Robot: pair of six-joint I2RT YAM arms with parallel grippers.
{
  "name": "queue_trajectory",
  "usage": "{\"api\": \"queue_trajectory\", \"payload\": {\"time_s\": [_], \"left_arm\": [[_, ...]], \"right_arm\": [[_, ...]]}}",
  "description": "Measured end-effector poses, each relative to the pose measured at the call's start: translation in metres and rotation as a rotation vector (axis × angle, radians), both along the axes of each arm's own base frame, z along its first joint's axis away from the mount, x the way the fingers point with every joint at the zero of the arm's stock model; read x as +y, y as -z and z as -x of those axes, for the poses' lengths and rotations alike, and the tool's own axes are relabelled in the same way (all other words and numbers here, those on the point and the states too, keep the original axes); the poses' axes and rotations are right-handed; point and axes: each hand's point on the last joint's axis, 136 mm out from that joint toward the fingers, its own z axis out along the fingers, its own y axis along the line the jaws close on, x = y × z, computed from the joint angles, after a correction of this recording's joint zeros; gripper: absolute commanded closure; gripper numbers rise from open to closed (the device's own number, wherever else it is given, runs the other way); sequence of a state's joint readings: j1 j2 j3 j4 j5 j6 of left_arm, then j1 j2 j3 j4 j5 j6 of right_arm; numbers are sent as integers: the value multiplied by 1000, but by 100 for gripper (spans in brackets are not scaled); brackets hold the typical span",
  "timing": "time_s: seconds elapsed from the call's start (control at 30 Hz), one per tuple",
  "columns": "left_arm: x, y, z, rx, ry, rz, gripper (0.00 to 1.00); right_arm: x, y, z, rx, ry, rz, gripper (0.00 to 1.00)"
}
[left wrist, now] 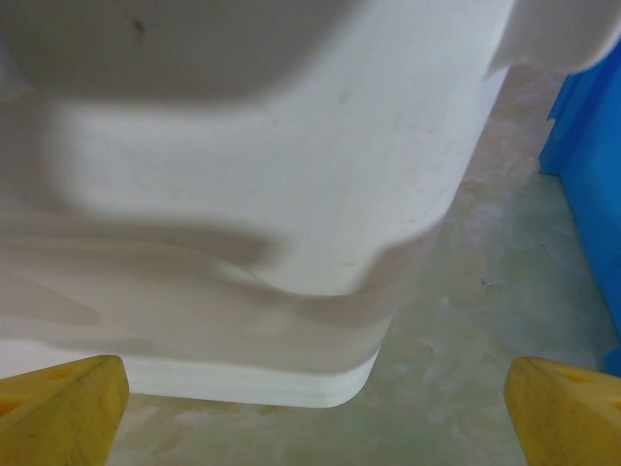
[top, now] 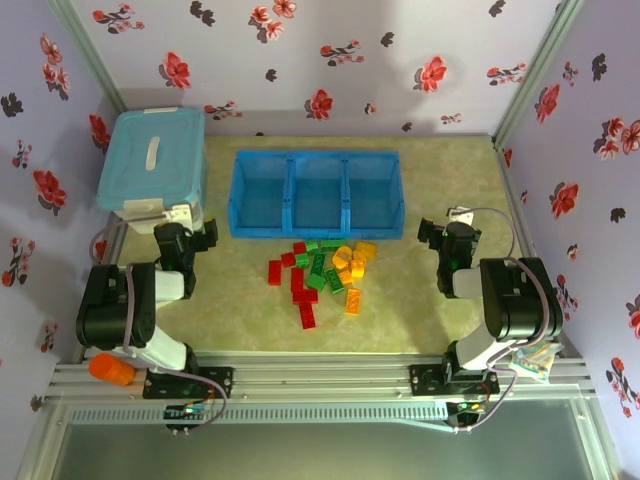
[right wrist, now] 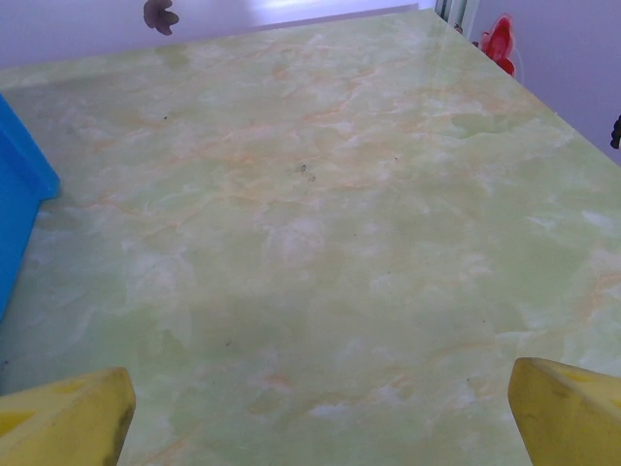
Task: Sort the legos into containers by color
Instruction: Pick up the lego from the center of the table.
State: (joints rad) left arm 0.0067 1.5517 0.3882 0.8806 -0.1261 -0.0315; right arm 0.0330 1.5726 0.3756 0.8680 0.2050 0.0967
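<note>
The legos point(top: 322, 273) lie in a loose pile of red, green and yellow-orange bricks on the table, just in front of the containers point(top: 317, 194), a blue tray of three joined bins, all bare inside. My left gripper point(top: 180, 222) sits folded back at the left, close to the lidded box; its yellow fingertips point(left wrist: 60, 408) stand wide apart with nothing between them. My right gripper point(top: 450, 222) rests at the right, facing bare table, its yellow fingertips point(right wrist: 568, 408) also wide apart and empty. A blue corner of the containers point(right wrist: 19, 184) edges the right wrist view.
A light-blue lidded box point(top: 152, 160) with a white base point(left wrist: 272, 194) stands at the back left, right in front of the left gripper. Floral walls close in the table on three sides. An orange object point(top: 110, 370) sits by the left arm's base.
</note>
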Motion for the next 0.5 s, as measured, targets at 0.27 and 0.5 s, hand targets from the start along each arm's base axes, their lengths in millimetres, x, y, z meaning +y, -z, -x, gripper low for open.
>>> {"api": "queue_trajectory", "payload": {"time_s": [0.27, 0.5], "left_arm": [[2, -5, 6, 16, -50, -33, 0], [5, -111, 15, -111, -184, 106, 0]], "right_arm": [[0, -3, 1, 0, 3, 6, 1], [8, -116, 12, -158, 42, -91, 1]]}}
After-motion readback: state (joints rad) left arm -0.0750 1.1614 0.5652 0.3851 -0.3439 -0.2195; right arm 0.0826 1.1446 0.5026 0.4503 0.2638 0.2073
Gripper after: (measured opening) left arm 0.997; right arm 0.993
